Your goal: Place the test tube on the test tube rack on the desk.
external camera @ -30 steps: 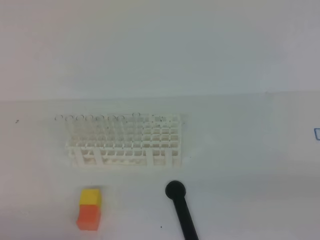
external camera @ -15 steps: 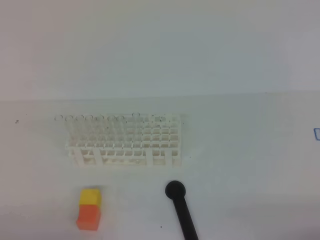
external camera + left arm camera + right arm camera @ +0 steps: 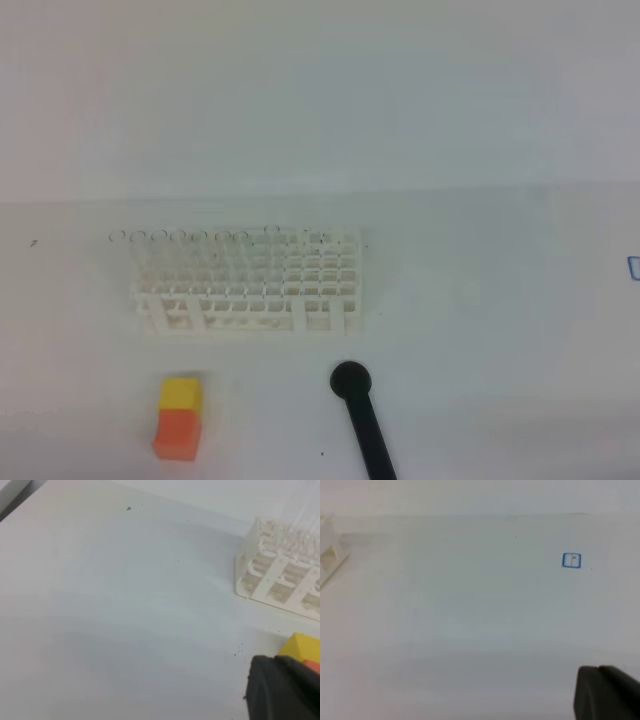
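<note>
The white test tube rack point(image 3: 250, 285) stands on the white desk point(image 3: 480, 300), left of centre. Several clear test tubes stand in its left and back holes; their round rims point(image 3: 180, 237) show faintly. No loose test tube shows on the desk. Neither gripper shows in the high view. The left wrist view shows the rack's end point(image 3: 280, 575) at the right and only a black part of my left gripper point(image 3: 285, 690) at the bottom right. The right wrist view shows a rack corner point(image 3: 329, 555) at the left edge and a black part of my right gripper point(image 3: 605, 692).
An orange-and-yellow block point(image 3: 179, 417) lies in front of the rack's left end; it also shows in the left wrist view point(image 3: 300, 647). A black round-headed rod point(image 3: 362, 415) lies front centre. A small blue square mark point(image 3: 571, 560) is on the desk at the right.
</note>
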Robot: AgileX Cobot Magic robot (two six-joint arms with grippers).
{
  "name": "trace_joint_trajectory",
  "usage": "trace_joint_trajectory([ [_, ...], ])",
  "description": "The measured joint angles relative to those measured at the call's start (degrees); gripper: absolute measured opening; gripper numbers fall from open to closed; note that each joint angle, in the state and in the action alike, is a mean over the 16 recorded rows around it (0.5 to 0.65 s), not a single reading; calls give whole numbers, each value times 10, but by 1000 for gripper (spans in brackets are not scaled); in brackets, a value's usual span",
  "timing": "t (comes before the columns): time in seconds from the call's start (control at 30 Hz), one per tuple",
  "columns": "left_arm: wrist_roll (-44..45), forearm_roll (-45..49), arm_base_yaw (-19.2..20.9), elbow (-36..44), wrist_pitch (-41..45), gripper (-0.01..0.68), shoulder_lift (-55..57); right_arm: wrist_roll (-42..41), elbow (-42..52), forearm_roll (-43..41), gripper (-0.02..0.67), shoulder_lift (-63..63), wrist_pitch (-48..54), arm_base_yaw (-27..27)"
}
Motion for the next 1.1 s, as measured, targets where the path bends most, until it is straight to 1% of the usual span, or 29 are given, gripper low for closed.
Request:
trace_joint_trajectory([
  [0.67, 0, 0, -1, 0, 0, -1, 0, -2, -1, 0, -1, 0, 3, 0],
  [1.1, 0, 2, -20, 0, 0, -1, 0, -2, -1, -1, -1, 0, 3, 0],
])
